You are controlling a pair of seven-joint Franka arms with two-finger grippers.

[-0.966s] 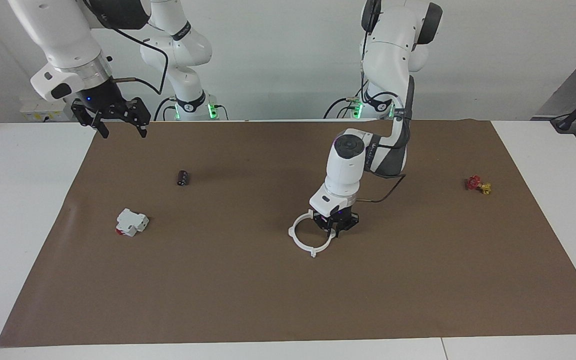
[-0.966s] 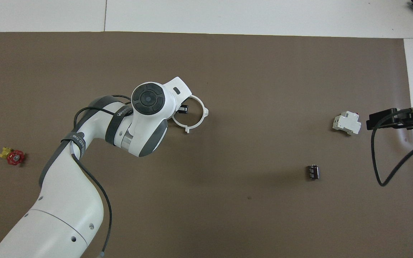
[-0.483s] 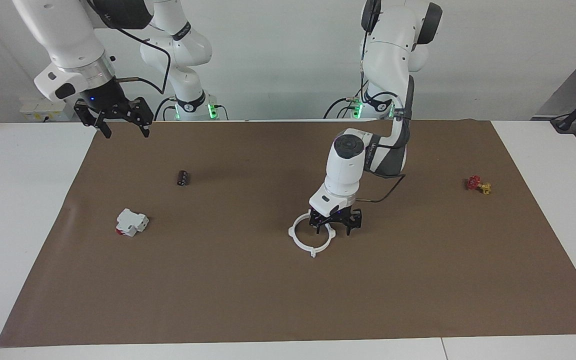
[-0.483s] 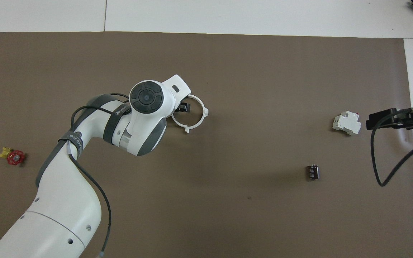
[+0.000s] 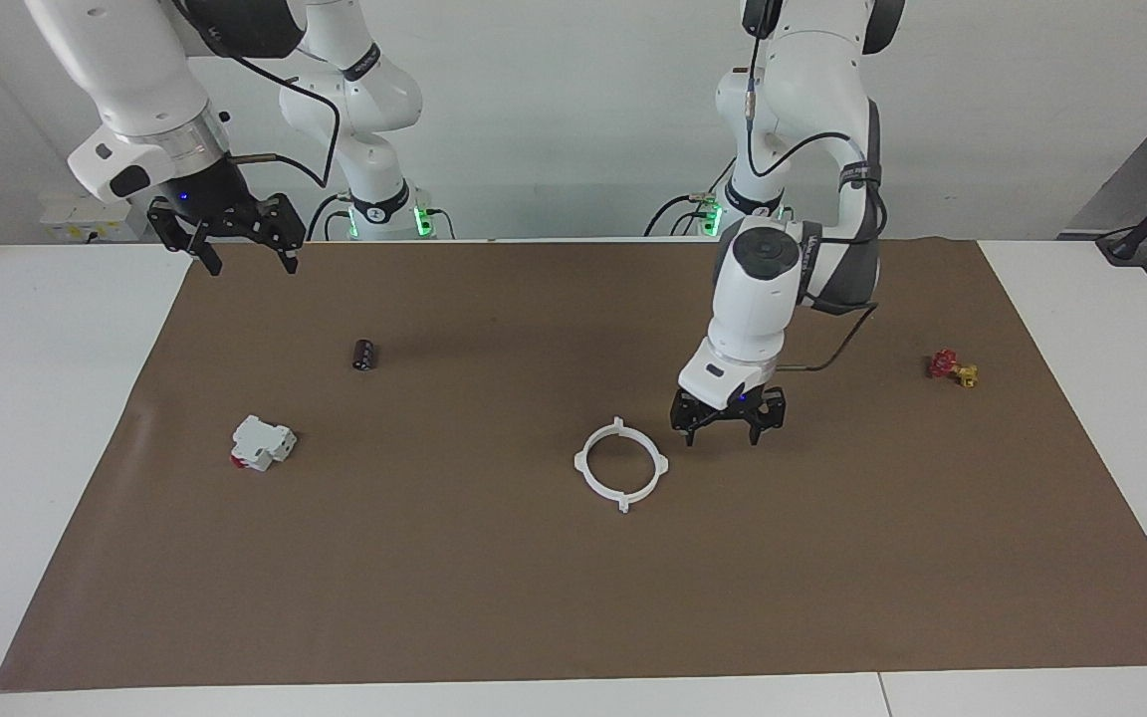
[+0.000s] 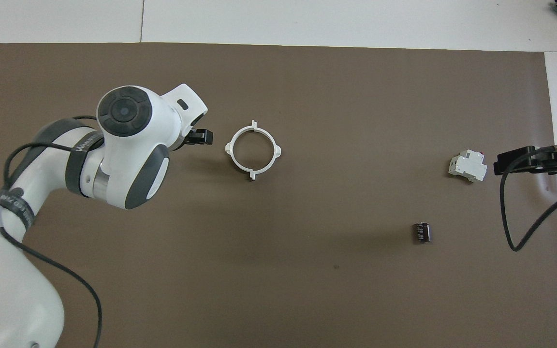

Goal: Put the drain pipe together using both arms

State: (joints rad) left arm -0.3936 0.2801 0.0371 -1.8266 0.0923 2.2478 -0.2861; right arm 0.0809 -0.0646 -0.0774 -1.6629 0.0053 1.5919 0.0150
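Both halves now sit joined as one drain pipe [image 5: 621, 465] ring mid-mat, and we see the left gripper [image 5: 728, 426] has let go and lifted off beside it, fingers spread, empty; the right gripper [image 5: 226, 238] waits, open, over the mat's side edge.

drain pipe [image 5: 621, 466]: plain white, one ring
mat [image 5: 494, 597]: flat brown, unpatterned
table [image 5: 36, 398]: white
block [image 5: 261, 442]: white with a red end
small cylinder [image 5: 364, 355]: dark, nearly black
valve piece [image 5: 952, 367]: red and yellow
left gripper [image 5: 727, 431]: black, on a white arm with dark grey joints
right gripper [image 5: 247, 261]: black
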